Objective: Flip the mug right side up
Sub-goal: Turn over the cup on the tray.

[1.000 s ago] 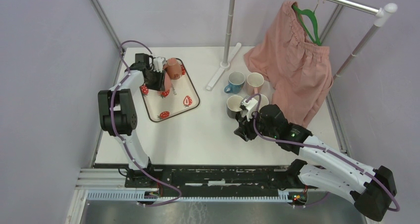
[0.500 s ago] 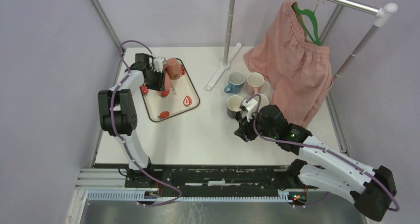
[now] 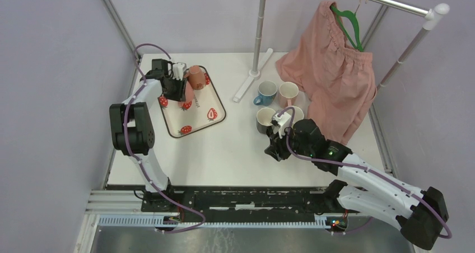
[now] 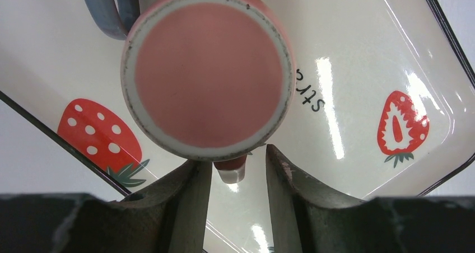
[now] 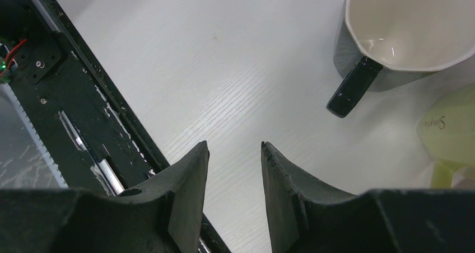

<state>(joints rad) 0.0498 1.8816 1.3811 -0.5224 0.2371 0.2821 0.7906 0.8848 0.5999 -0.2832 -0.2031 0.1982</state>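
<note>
The mug (image 4: pixel 208 76) stands upside down on the tray (image 4: pixel 358 51). Its flat pink base, ringed by a pale unglazed rim, faces the left wrist camera. The tray is white with printed strawberries and sits at the far left of the table (image 3: pixel 235 152). The mug's handle (image 4: pixel 231 172) points down toward the left gripper (image 4: pixel 238 152) and only its tip shows below the base.

That tip lies between the two dark fingers, which stand partly open around it. There is a clear gap on the right side and a hairline one on the left, so nothing is clamped. From above, the gripper covers part of the mug and leaves some of the pink in sight.

A blue-grey handle (image 4: pixel 106 12) is cut off at the top of the left wrist view, and what it belongs to cannot be made out. An orange cup (image 3: pixel 196 76) leans on the tray just behind the gripper. Printed letters on the tray are half hidden by the mug.

The right gripper (image 5: pixel 234 146) hangs over bare table with its fingers moderately apart and empty. Near it is a dark mug (image 5: pixel 403 34), upright with a cream inside. A yellow-green mug (image 5: pixel 451 130) is cropped at the frame's edge. Farther back stand a blue mug (image 3: pixel 266 90) and a pale pink mug (image 3: pixel 288 90). Beside them a pink garment (image 3: pixel 330 57) hangs from a rail.
</note>
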